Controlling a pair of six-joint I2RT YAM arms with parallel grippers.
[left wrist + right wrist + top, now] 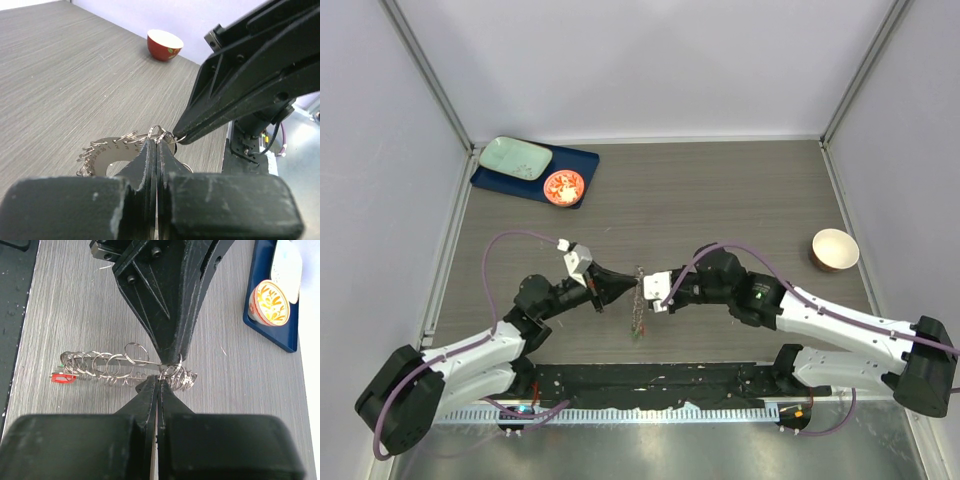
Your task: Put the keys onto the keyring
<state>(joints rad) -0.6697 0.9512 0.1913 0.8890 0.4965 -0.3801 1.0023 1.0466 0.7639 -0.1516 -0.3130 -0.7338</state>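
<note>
Grey wood-grain table (720, 200) fills my overhead feed, and just above its middle sits the keyring (115, 371), pinched from both sides. My left gripper (156, 150) is clamped shut on its rim. The right gripper (157, 384) is also closed, nipping the small split rings right beside the left tip, so the two points nearly touch.

From above I see the keyring edge-on, its long line running from the fingertips back toward the arm bases. I can't tell whether it hangs straight down or tilts. A red-headed key (62, 378) sits at the end far from the grip.

Open tabletop surrounds the grip. A bowl (834, 250) stands well off to the right, and a blue tray (575, 160) with an orange-red dish (563, 187) sits in the far left corner.
</note>
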